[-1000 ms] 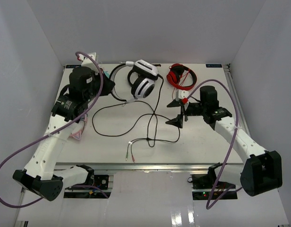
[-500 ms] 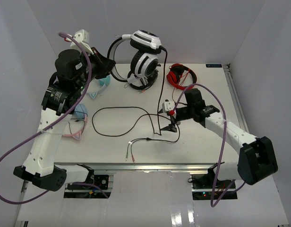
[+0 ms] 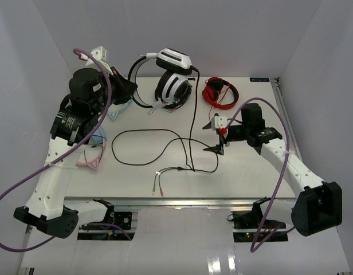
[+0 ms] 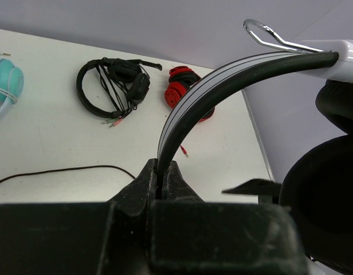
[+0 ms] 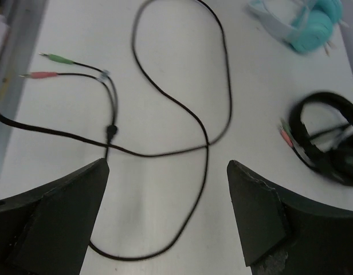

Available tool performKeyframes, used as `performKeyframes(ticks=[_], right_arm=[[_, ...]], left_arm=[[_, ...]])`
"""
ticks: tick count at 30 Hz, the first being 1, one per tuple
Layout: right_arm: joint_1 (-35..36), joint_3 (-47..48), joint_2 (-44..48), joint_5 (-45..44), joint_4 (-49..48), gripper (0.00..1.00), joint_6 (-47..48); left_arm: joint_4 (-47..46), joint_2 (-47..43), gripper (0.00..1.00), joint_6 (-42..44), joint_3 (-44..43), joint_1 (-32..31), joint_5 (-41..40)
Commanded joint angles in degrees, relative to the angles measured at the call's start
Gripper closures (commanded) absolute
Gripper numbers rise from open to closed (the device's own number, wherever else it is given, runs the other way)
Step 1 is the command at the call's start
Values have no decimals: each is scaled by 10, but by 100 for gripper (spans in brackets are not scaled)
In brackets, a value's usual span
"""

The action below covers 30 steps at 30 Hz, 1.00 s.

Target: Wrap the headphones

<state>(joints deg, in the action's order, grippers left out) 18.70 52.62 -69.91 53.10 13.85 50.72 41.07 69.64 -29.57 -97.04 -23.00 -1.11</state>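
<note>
The white-and-black headphones (image 3: 173,80) hang in the air over the back of the table, cups tilted. My left gripper (image 3: 130,90) is shut on their black headband (image 4: 222,91), which stands pinched between the jaws of the left gripper (image 4: 161,177). Their thin black cable (image 3: 191,132) drops from the cups to the table and loops there, ending in split plugs (image 3: 157,184). My right gripper (image 3: 215,136) stands open just right of the hanging cable. In the right wrist view the cable (image 5: 208,137) lies below the wide jaws of the right gripper (image 5: 168,212), which hold nothing.
Red headphones (image 3: 219,91) lie at the back right. All-black headphones (image 4: 116,86) lie below the lifted pair. Teal headphones (image 3: 98,134) and a pink pair (image 3: 87,161) lie at the left under my left arm. The table's front edge (image 3: 222,197) runs near the plugs.
My left arm has lifted the headphones off the table, pulling the cable upright. My right gripper swung left toward the cable, then drew back to the right, staying open.
</note>
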Motion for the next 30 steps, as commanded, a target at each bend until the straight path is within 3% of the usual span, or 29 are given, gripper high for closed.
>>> performKeyframes(ticks=[1, 3, 5, 12, 18, 22, 23, 24, 27, 30], right_arm=[[63, -3, 31, 146, 156, 10, 168], [79, -53, 55, 99, 56, 10, 60], [93, -68, 64, 87, -13, 10, 24], [132, -55, 37, 131, -14, 10, -2], [151, -111, 35, 178, -165, 6, -151], [165, -131, 33, 155, -216, 1, -210], [167, -137, 33, 146, -225, 5, -222], [172, -145, 34, 132, -244, 17, -233], [173, -144, 42, 25, -242, 89, -245], [171, -100, 59, -174, -172, 92, -210]], left_arm=[[-42, -30, 100, -29, 3, 0, 8], [-51, -28, 100, -39, 11, 1, 20], [-57, -28, 100, -47, 16, 0, 39], [-71, -27, 100, -66, 23, 0, 35], [-94, -17, 100, -77, 38, 1, 34], [-111, -10, 100, -88, 41, 1, 23], [-116, -10, 100, -93, 42, 1, 20], [-118, -10, 100, -99, 43, 1, 10], [-136, -17, 100, -113, 62, 1, -42], [-159, -22, 100, -94, 102, 3, -100]])
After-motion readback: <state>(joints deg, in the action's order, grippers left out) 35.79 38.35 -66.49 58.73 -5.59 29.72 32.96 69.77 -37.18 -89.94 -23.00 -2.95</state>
